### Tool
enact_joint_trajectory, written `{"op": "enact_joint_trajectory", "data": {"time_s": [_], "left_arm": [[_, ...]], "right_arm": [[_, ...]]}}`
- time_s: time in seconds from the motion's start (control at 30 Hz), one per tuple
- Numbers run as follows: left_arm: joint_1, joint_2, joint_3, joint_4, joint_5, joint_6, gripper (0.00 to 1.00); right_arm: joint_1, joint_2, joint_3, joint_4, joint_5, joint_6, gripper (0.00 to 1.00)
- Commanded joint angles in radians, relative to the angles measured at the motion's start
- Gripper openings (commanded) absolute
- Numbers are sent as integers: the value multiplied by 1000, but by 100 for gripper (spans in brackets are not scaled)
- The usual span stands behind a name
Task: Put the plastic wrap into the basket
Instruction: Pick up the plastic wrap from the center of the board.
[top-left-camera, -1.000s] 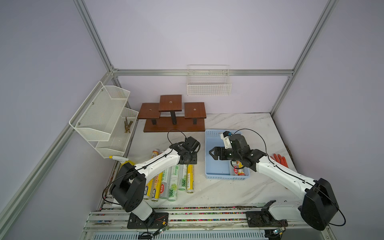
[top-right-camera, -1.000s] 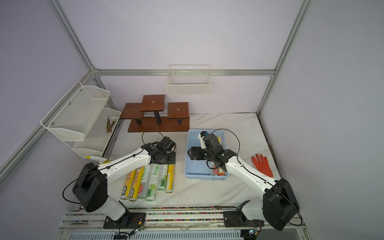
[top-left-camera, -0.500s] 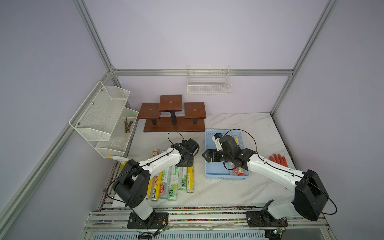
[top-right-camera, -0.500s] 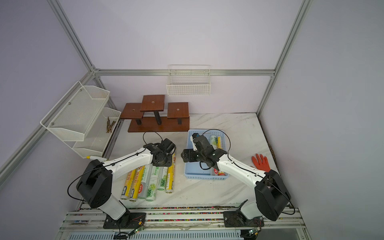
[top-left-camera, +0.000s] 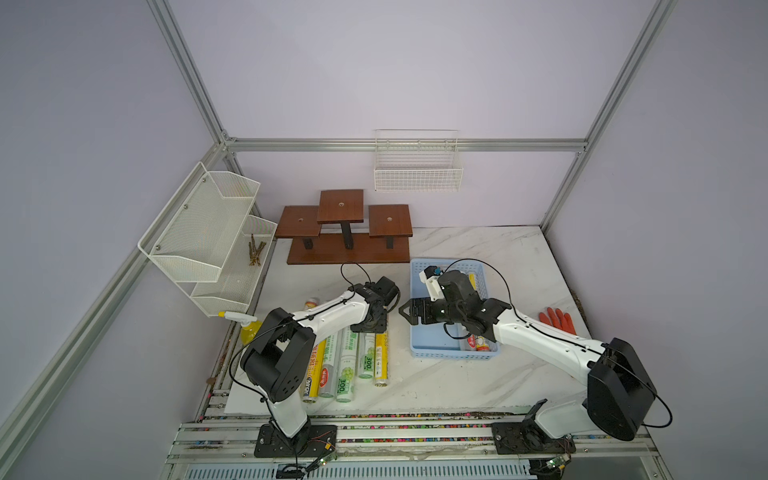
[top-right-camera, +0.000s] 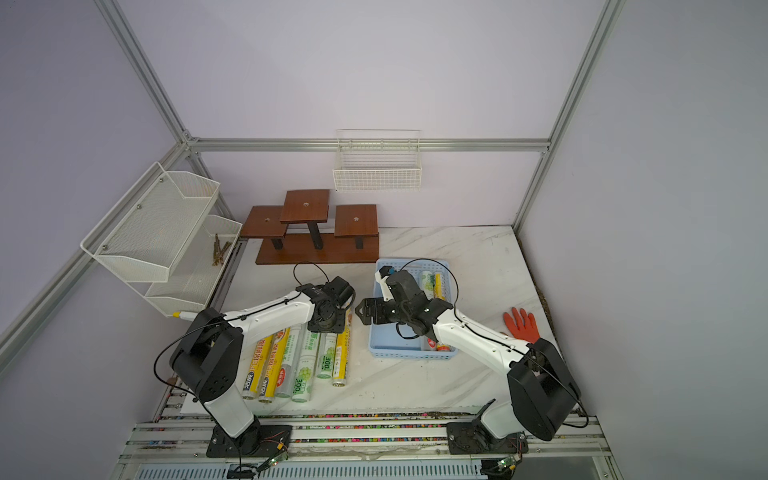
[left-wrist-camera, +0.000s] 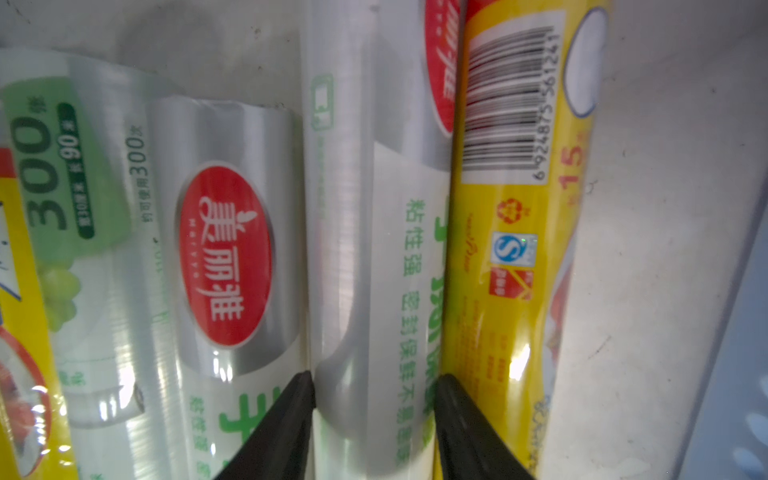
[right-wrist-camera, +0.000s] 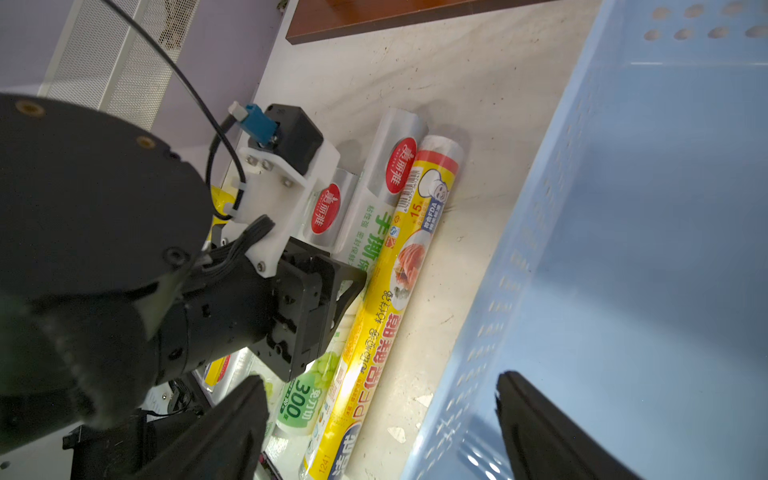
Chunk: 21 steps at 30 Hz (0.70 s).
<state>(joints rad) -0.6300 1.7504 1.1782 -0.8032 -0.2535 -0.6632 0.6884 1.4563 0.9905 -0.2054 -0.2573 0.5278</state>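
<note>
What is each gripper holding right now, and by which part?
Right gripper: open, nothing. Left gripper straddles the white-green roll near mid-length; a firm grip cannot be told.

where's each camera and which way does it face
Top views: high in front, looking down on the table; both arms show.
Left wrist: on the left arm, looking down; left gripper flanks a silvery roll.
Right wrist: on the right arm, facing the left gripper and the basket; right gripper shows.
Shared: both wrist views show the yellow roll.
</note>
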Motion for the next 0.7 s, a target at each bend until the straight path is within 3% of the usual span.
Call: {"op": "enact_joint_trajectory", "data": {"time_s": [0.0, 0.27, 0.67], "left_arm": [[11, 34, 7, 52, 70, 17, 53], [39, 67, -2, 103, 122, 43, 56], [43, 125, 5, 111, 110, 62, 61]], "right_arm": [[7, 14, -21, 59, -16, 26, 91], [7, 27, -65, 122, -25, 70, 92], [6, 18, -79, 120, -10, 67, 92]]}}
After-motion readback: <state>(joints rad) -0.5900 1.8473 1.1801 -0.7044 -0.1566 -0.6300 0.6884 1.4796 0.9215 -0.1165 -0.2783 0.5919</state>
